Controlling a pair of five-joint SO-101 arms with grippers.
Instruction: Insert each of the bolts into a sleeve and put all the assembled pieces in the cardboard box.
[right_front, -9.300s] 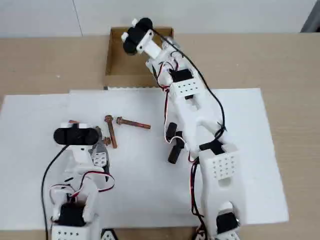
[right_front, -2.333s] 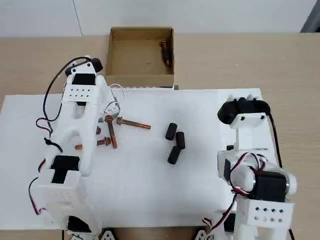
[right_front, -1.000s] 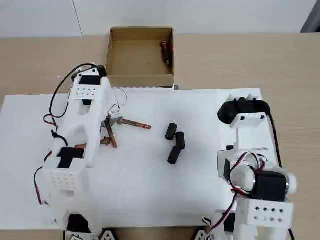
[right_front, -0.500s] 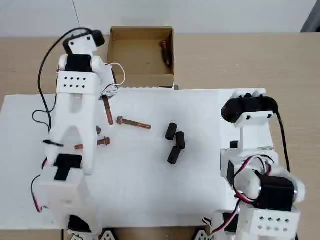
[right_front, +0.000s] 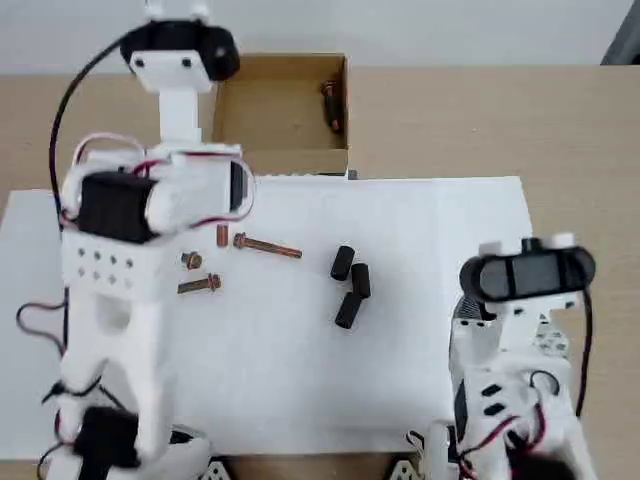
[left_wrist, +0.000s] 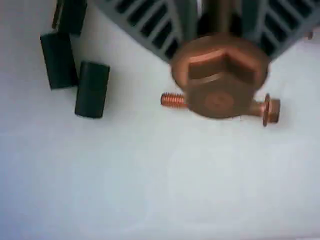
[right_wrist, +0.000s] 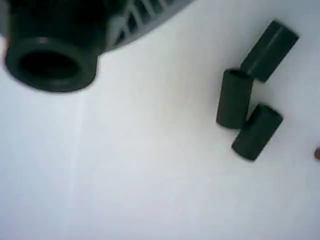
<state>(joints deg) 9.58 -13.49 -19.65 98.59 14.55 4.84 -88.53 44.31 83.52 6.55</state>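
In the last second our left gripper (left_wrist: 220, 35) has come up from the white paper (right_front: 300, 400) with one bolt (left_wrist: 219, 82) clamped between its jaws, the head turned toward the wrist camera. This bolt lay before beside the long bolt (right_front: 267, 247), and that place is now bare. The left arm now stands high over the left part of the paper, near the cardboard box (right_front: 280, 158). Our right gripper (right_wrist: 55, 35) has drawn back a little toward its base and grips a black sleeve (right_wrist: 50, 65), with the open end facing its camera. We judge that each arm now has one half of a pair, so the next step is to bring them together and push the bolt in. Three loose sleeves (right_front: 350, 285) lie close together in the middle of the paper. Two short bolts (right_front: 200, 284) lie near the long one, and one finished piece (right_front: 331, 103) is already in the box.
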